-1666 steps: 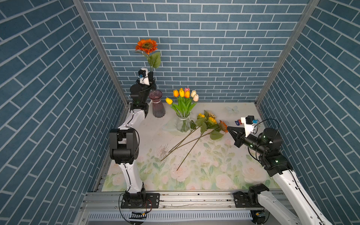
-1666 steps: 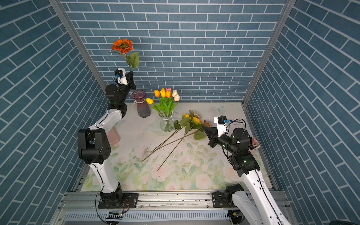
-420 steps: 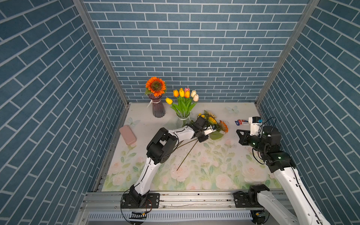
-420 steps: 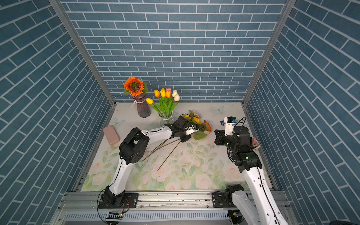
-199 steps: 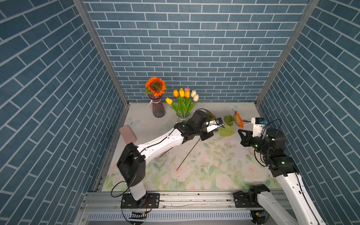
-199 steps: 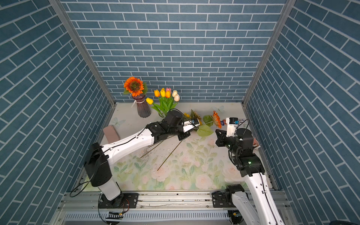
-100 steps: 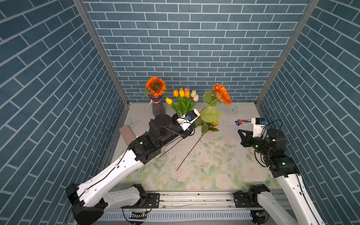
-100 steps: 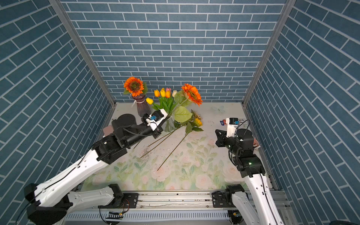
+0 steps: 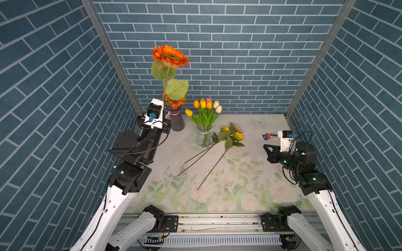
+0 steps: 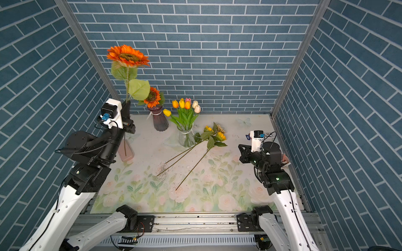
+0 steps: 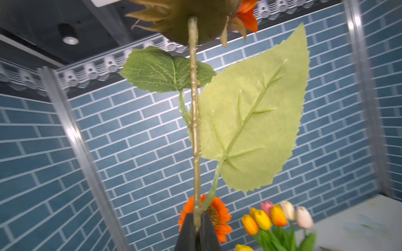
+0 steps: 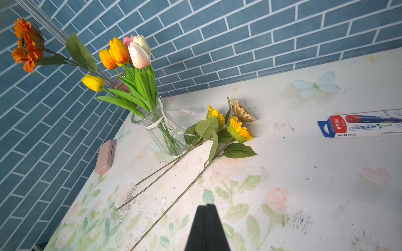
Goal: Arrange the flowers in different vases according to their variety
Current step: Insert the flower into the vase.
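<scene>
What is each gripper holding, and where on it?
Left gripper holds the raised orange sunflower by its stem, just below the leaves, head up. Right gripper is shut, holding nothing.

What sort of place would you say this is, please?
Most likely a staged robot test cell, not a real room: blue brick-pattern panels box in three sides, the left arm and right arm mount on an aluminium rail, and a floral mat is the work surface.

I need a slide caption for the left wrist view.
Left pincer holds an orange sunflower by its stem; tulips beyond.
</scene>
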